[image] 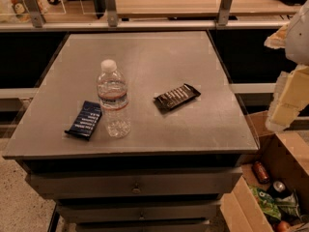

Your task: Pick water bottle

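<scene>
Far right of the water bottle (114,100) your gripper (288,98) hangs (spread or pressed together, you cannot tell); grip that likely light, slippery, crushable body mid-height.

Desk (159,57): grey, flat, roughly square top with drawer fronts below. Three items on it. Water bottle (113,100) stands upright, front-left, white cap on. Blue snack packet (84,120) lies flat just beside the bottle's left; contact cannot be told. Black snack packet (176,97) lies flat near centre, apart from the bottle on its right. End effector (285,110) off the desk's right edge, clear of all items.
</scene>
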`<state>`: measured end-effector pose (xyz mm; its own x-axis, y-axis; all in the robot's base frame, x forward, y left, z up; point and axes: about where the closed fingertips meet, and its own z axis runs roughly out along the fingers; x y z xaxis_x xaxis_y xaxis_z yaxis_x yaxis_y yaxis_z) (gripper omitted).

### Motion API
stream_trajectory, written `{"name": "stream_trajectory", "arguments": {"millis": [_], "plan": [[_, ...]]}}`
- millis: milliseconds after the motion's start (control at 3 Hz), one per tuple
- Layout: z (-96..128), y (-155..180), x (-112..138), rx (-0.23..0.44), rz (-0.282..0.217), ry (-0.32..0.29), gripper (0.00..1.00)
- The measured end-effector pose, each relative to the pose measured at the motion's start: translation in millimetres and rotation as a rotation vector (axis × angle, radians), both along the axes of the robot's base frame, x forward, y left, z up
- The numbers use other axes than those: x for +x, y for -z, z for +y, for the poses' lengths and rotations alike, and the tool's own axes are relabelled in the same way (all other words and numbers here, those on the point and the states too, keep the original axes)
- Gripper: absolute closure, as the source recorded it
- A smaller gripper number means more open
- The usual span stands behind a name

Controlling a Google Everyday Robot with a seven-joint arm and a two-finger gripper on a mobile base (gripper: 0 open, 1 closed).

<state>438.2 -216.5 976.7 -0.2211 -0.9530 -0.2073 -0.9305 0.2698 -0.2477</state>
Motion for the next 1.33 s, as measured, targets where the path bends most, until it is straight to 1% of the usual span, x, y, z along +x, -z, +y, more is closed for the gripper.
{"name": "stream_trajectory", "arguments": {"millis": [333, 667, 1000, 1333], "plan": [[0.0, 0.0, 0.0, 0.000, 0.000, 0.000, 0.00], [3.9, 1.3, -0.5, 0.055, 0.002, -0.002, 0.00], [15.2, 16.8, -2.0, 0.183, 0.000, -0.027, 0.00], [36.2, 35.1, -6.3, 0.352, -0.032, -0.060, 0.00]]}}
